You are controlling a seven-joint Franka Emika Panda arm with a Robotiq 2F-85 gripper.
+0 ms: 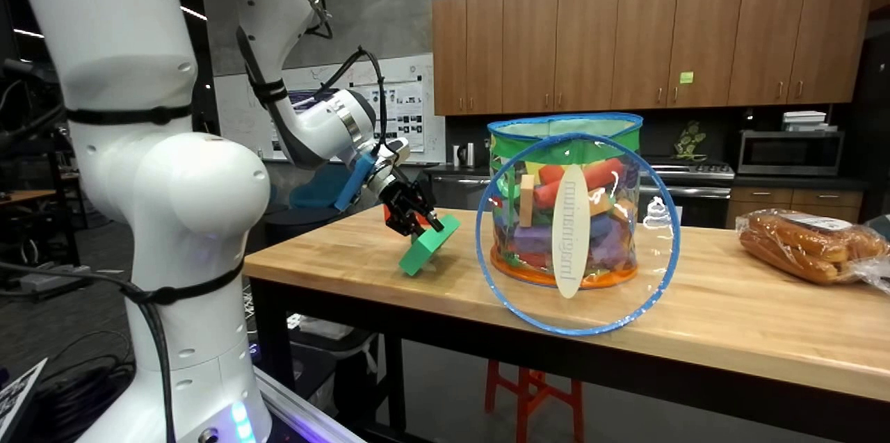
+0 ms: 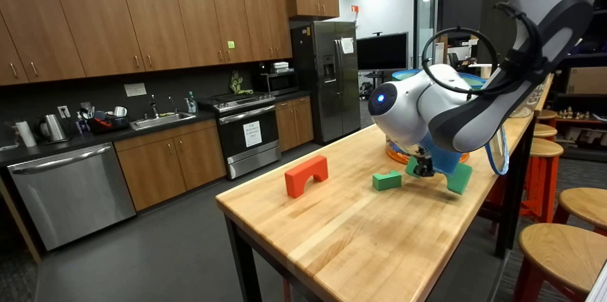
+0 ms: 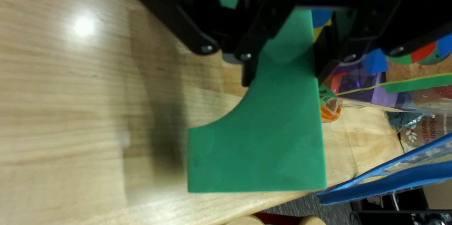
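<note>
Gripper (image 3: 284, 67): closed onto a green arch block (image 3: 261, 147); fingers (image 3: 249, 73) parted only by the depth of the block's middle span.
Grip points: one finger at the curved inner edge, one at the straight outer edge.
Block position: over the tabletop (image 1: 702, 311), toward its near edge; in an exterior view the green arch block (image 1: 429, 246) is tilted, lower end to the left. Contact with the wood cannot be told.
Shadow (image 3: 169, 129): on the wood, left of the block in the wrist view.
Arm (image 1: 327, 126): white; comes in from the left in an exterior view, wrist angled down.
Small green block (image 2: 387, 180): on the tabletop just left of the gripper in an exterior view; notched top; apart from the held block.
Red arch block (image 2: 303, 175): on the tabletop farther left, standing on both legs, well apart from the gripper.
Clear drum bag (image 1: 500, 154): upright, right of the gripper in an exterior view; green upper band, orange base, coloured blocks (image 1: 532, 238) inside.
Round lid (image 1: 571, 234): clear, blue-rimmed; hangs upright at the bag's near side.
Bread package (image 1: 810, 241): clear wrap; right part of the tabletop.
Stools (image 2: 564, 250): wooden seats, red legs; right of the tabletop.
Far side: wooden cabinets (image 2: 161, 13), stove (image 2: 251, 136), refrigerator (image 2: 327, 79).
</note>
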